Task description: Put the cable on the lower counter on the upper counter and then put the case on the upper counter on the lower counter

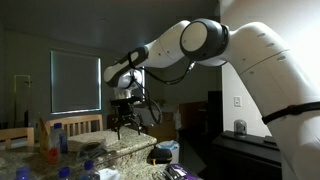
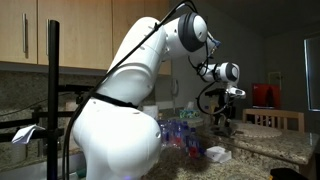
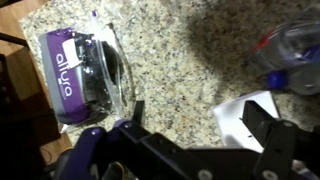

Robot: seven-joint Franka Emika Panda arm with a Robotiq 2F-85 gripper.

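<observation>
1. The robot arm (image 1: 200,45) is reached out over the speckled granite counter (image 3: 190,60); which counter level this is cannot be told.
2. The purple case (image 3: 75,75) is seen in the wrist view lying flat on the granite, off to one side of the claw rather than under it. Something dark is glimpsed behind its clear window; a loose cable cannot be made out in any view.
3. The gripper (image 3: 205,120) is held above the stone with its fingers (image 3: 137,112) spread wide, and nothing is gripped.
4. A white sheet (image 3: 245,118) and a blue-topped bottle (image 3: 292,50) are lying near the claw.
5. For a sound grasp, the claw is best centred over the case first and the jaws set across its narrower side. It should then be lowered squarely, so that the sheet and bottle are not caught.
6. White lettering is printed along the purple band; it is read as "allura", though the last letter is uncertain.
</observation>
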